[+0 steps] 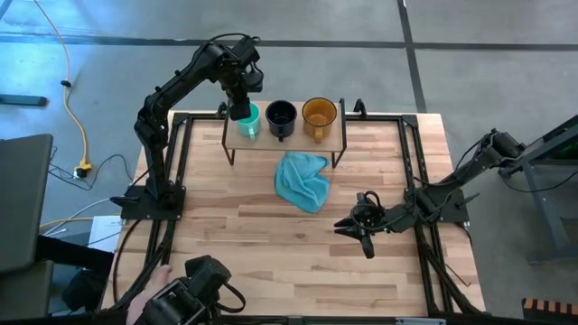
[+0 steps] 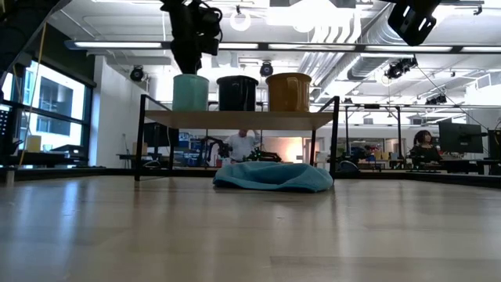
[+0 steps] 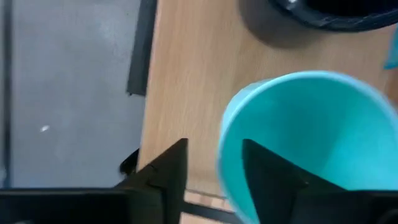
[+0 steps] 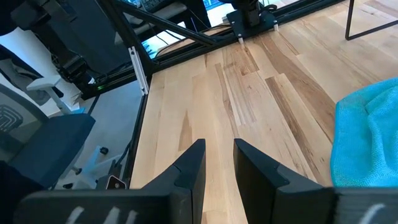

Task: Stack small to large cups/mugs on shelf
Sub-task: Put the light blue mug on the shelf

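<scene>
Three mugs stand upright in a row on the shelf at the table's far side: the teal-green mug on the left, the navy mug in the middle and the amber mug on the right. All three rest on their bases on the board. My left gripper comes down from above, open, at the teal mug's rim. One finger is inside the mug and the other is outside, with a gap to the wall. My right gripper waits well above the table's right part, open by a narrow gap.
A light blue cloth lies crumpled on the table just in front of the shelf, left of my right gripper. Black frame rails run along the table's left and right edges. Bare wood lies near and left. A person's hand shows at the near left corner.
</scene>
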Motion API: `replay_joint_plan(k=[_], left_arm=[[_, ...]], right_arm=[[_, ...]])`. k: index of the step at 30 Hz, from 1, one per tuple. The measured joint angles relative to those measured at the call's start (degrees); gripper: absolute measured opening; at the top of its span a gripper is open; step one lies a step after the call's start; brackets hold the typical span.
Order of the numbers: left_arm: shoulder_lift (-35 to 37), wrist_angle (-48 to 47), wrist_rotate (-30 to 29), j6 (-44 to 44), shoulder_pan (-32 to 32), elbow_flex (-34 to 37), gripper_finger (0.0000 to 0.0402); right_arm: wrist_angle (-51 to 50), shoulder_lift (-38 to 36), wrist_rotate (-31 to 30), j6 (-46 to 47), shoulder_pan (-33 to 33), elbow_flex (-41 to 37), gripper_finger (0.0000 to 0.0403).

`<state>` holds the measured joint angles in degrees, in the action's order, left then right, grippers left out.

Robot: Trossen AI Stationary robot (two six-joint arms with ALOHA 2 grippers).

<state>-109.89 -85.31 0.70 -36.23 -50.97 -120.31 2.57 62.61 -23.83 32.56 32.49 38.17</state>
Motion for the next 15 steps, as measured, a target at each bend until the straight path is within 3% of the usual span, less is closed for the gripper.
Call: replay_joint_plan(k=[6,15], left_arm=[[0.0,0.2,-1.8,0.0,0.0,0.0,0.0186],[0.0,0.3,-1.8,-1.1,0.4,0.0,0.0170]], right_arm=[[0.0,0.0,0.0,0.0,0.0,0.0,0.0073],[-0.2,0.0,0.0,0.0,0.0,0.0,0.0073]])
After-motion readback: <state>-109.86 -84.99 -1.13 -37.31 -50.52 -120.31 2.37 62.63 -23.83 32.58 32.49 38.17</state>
